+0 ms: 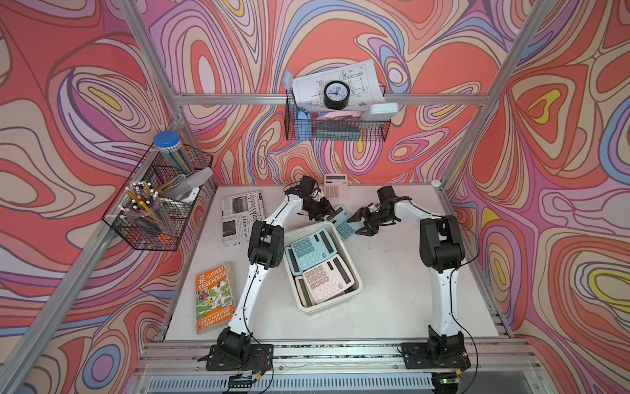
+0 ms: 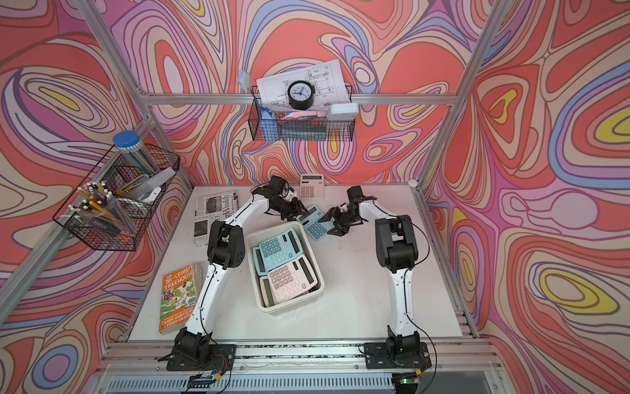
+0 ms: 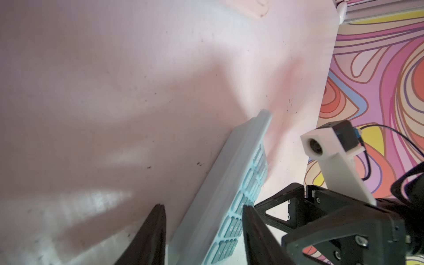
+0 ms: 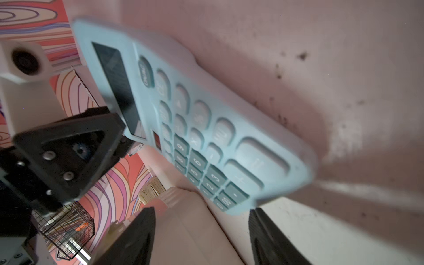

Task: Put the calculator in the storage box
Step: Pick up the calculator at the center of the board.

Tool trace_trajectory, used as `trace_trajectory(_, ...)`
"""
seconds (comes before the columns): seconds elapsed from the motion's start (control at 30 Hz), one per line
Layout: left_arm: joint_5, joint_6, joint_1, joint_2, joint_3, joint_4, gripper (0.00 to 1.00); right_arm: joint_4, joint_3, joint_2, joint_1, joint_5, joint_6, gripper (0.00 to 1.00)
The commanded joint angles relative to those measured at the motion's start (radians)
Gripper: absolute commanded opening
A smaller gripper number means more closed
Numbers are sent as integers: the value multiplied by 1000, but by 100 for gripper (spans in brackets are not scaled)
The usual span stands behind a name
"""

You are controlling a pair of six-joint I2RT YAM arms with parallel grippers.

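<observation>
A light-blue calculator [image 1: 344, 227] [image 2: 315, 225] sits tilted on the white table just behind the storage box [image 1: 354, 293] [image 2: 317, 290], a cream tub holding a teal and a pink calculator on top of others. My left gripper [image 1: 326, 213] [image 2: 301, 208] [image 3: 203, 206] is closing on the display end of the calculator [image 3: 229, 179], one finger on its key side and one on its underside. My right gripper [image 1: 358, 223] [image 2: 330, 221] [image 4: 202, 210] stands open at the other end, with the calculator [image 4: 206, 128] corner just ahead of its fingertips and nothing between them.
A pink calculator [image 1: 336, 186] lies at the table's back edge. A newspaper [image 1: 242, 216] and a book [image 1: 213, 298] lie to the left. Black wire baskets hang on the left wall [image 1: 156, 201] and the back wall [image 1: 335, 126].
</observation>
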Motion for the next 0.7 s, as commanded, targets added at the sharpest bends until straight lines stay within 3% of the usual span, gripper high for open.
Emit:
trace_trajectory(0.0,-14,22,-6,-26,-10,-54,28,74,32,28,-2,-3,48,66)
trace_trajectory(0.1,-14,15,-7,-40,-7,-67,17,75,45,17,-2,4,45,66)
trace_trajectory(0.3,-8,-4,-7,-65,-5,-63,10,47,20,-54,-8,38,12,68)
trace_trajectory(0.4,-12,-4,-7,-79,0,-74,0,36,1,-111,-22,57,2,73)
trace_trajectory(0.67,-12,-73,-8,-144,-1,-39,0,-30,-20,-239,-72,112,-28,82)
